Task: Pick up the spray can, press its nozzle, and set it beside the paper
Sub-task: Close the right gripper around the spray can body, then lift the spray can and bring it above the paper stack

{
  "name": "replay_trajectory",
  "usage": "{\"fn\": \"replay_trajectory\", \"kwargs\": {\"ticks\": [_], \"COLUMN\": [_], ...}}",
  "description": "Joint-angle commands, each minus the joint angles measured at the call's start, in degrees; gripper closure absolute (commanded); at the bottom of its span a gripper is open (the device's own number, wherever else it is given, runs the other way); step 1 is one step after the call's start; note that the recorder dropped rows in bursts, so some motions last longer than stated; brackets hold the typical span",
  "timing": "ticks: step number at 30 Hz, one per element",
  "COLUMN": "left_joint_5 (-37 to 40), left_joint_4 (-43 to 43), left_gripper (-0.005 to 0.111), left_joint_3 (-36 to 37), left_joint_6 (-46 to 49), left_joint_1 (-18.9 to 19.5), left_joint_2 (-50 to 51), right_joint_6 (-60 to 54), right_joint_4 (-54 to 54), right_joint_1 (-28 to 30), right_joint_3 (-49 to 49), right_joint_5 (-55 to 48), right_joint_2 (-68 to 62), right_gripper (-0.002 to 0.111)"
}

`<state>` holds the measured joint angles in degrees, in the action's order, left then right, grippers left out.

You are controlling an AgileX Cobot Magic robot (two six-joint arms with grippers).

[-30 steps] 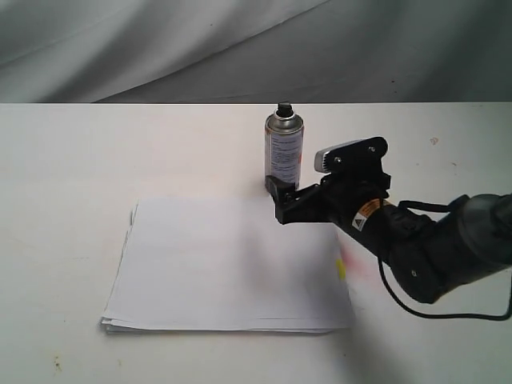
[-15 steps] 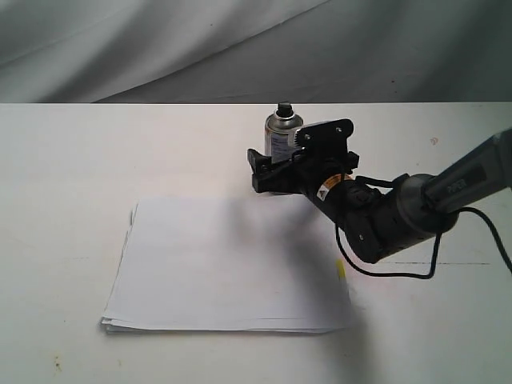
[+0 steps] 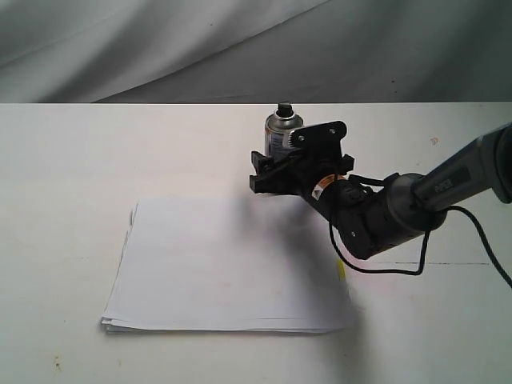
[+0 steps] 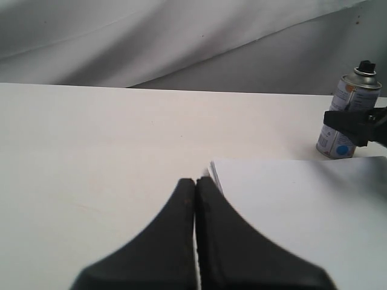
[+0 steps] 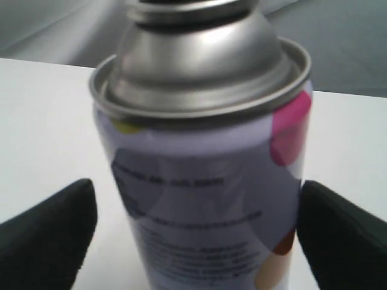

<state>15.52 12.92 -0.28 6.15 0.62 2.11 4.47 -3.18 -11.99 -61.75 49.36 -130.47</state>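
The silver spray can (image 3: 282,134) stands upright on the table just beyond the far edge of the paper (image 3: 224,264), its black nozzle (image 3: 283,107) on top. My right gripper (image 3: 267,168) is open around the can's body. In the right wrist view the can (image 5: 205,181) fills the space between the two black fingers (image 5: 48,232); one side shows a small gap, while the other lies close against the label. My left gripper (image 4: 195,181) is shut on nothing, held away from the paper. From there the can (image 4: 346,99) shows its blue dot.
The white table (image 3: 72,160) runs to a grey cloth backdrop (image 3: 160,48). A small yellow tab (image 3: 342,270) marks the paper's right edge. The right arm and its cable (image 3: 400,268) stretch over the table right of the paper.
My right gripper has moved left from beside the can, and its open fingers now straddle the can's body. The can and paper have stayed in place.
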Motion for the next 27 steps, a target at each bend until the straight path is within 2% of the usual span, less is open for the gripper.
{"fn": "replay_trajectory", "kwargs": {"ticks": [1, 8, 12, 17, 22, 27], "left_joint_5": [-0.3, -0.3, -0.3, -0.3, -0.3, -0.3], "left_joint_4": [0.0, 0.0, 0.0, 0.0, 0.0, 0.0], "left_gripper": [0.107, 0.107, 0.107, 0.107, 0.107, 0.107], "left_joint_3": [0.3, 0.3, 0.3, 0.3, 0.3, 0.3], "left_joint_6": [0.1, 0.1, 0.1, 0.1, 0.1, 0.1], "left_joint_1": [-0.2, -0.2, -0.2, -0.2, -0.2, -0.2], "left_joint_2": [-0.4, -0.4, -0.4, -0.4, -0.4, -0.4], "right_joint_6": [-0.2, -0.2, -0.2, -3.0, -10.9, -11.7], "right_joint_4": [-1.3, -1.9, -1.9, -1.6, -0.3, 4.2], "right_joint_1": [0.0, 0.0, 0.1, 0.1, 0.1, 0.0], "right_joint_3": [-0.4, -0.4, -0.4, -0.4, -0.4, -0.4], "right_joint_5": [0.9, 1.0, 0.3, -10.3, -27.1, -47.2], "right_joint_2": [0.1, 0.1, 1.8, 9.8, 21.3, 32.2], "right_gripper": [0.052, 0.107, 0.108, 0.108, 0.108, 0.108]}}
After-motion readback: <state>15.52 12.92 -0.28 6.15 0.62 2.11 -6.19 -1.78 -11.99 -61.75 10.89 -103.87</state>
